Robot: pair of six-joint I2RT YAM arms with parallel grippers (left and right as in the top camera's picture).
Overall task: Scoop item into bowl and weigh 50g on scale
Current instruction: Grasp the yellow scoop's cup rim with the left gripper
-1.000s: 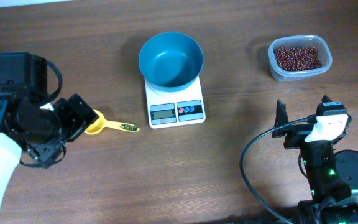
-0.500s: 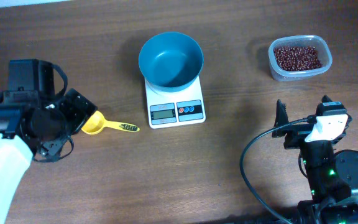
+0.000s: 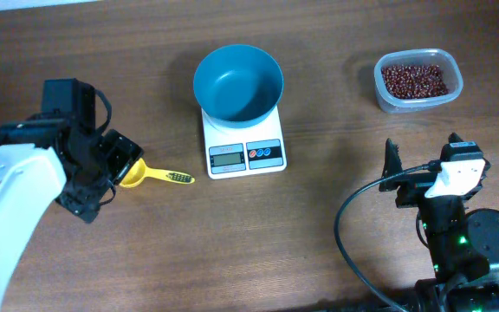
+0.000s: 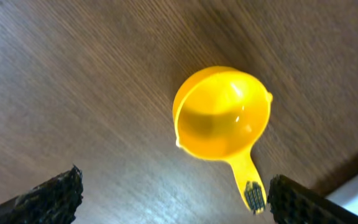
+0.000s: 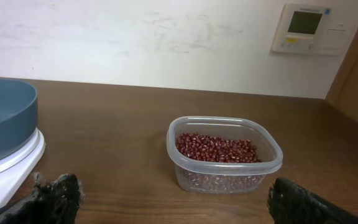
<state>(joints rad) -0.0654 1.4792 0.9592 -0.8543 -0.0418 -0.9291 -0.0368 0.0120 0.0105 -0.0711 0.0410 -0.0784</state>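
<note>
Though wide apart, two claws (image 3: pixel 119 165) (image 3: pixel 423 161); one bowl (image 3: pixel 237 85), one scale (image 3: pixel 244 144), one scoop (image 3: pixel 148 176), one tub (image 3: pixel 379 87) of beans (image 3: pixel 414 81).

- worktop (image 3: pixel 319 225): dark brown, fine streaked wood grain.
- bowl (image 3: pixel 237 82): plain teal-blue inside and out.
- scale (image 3: pixel 244 159): white body, grey display, one red and two blue buttons.
- beans (image 3: pixel 415 81): glossy dark red-brown.
- tub (image 3: pixel 378 85): clear, colourless.
- scoop (image 4: pixel 221 113): bright yellow, with a dark gridded patch at the handle end.
- left tool (image 4: pixel 176 198): black, ribbed fingers.
- right tool (image 5: pixel 179 198): black, rough-textured fingers.
- wall (image 5: pixel 135 43): off-white, faintly smudged.
- wall panel (image 5: pixel 304 28): cream, greenish screen.
</note>
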